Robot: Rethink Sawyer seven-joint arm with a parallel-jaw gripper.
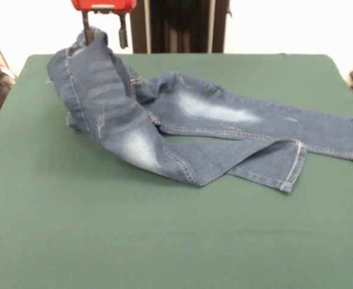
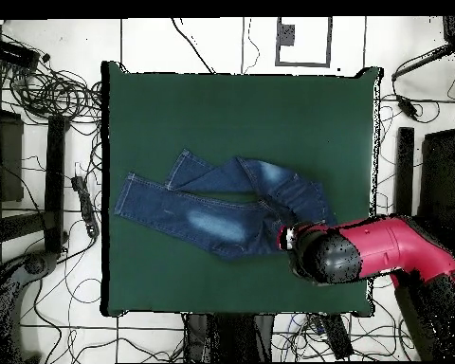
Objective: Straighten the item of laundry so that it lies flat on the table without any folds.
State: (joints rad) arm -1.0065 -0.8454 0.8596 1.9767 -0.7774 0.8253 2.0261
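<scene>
Front view: low across the table [image 1: 164,241], facing the arm.
Overhead view: straight down.
Shared: the whole table [image 2: 231,104].

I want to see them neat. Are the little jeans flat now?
Not yet. The jeans have their waist lifted off the table by the tool, and one leg is bent and twisted.

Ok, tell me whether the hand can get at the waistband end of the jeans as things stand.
Probably yes: the hand is already at the raised waistband end of the jeans, one finger seemingly touching the denim, and nothing else stands in the way.
</scene>
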